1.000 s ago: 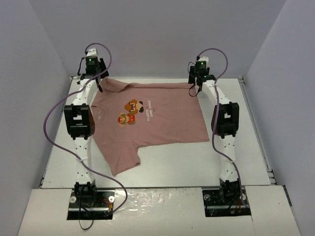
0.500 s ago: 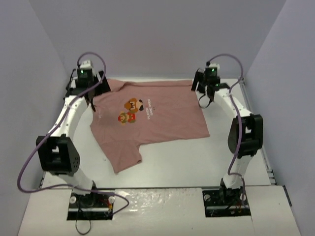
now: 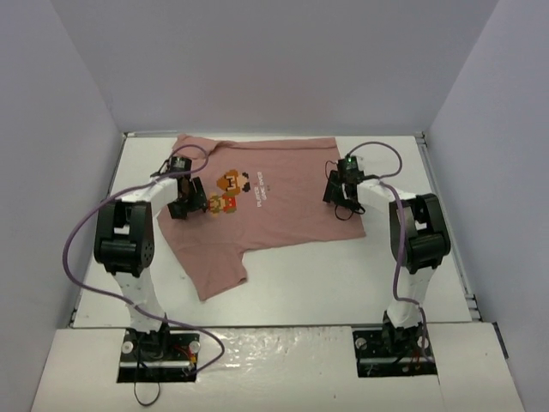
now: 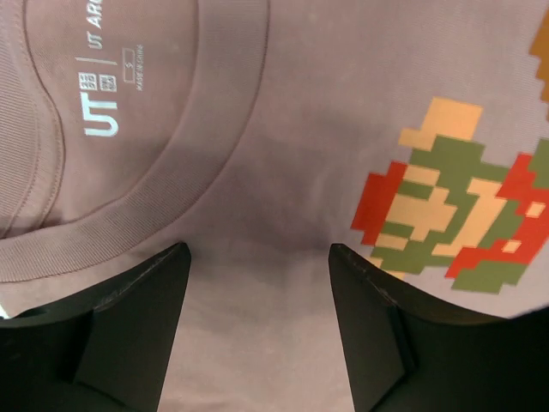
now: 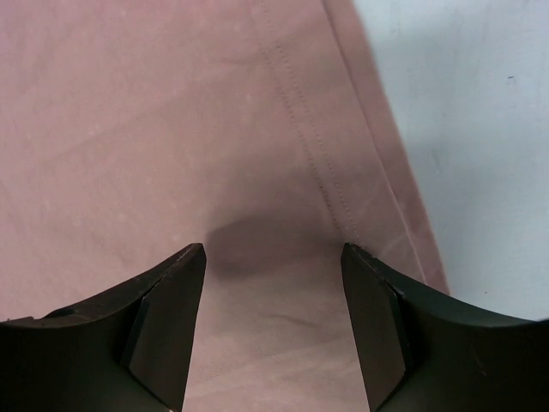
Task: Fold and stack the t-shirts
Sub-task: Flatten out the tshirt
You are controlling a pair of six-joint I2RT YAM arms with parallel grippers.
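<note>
The white table (image 3: 283,296) carries the salmon-pink t-shirt (image 3: 292,215) spread flat, chest up, across its far half, with bare table on the shirt's near side. The left gripper (image 4: 257,253) hangs over the shirt's chest between the ribbed collar (image 4: 171,197) and the pixel graphic (image 4: 463,223), jaws wide apart and empty. The right gripper (image 5: 273,253) hangs over the shirt's stitched hem (image 5: 343,172) at its right edge, jaws likewise spread, gripping nothing.
</note>
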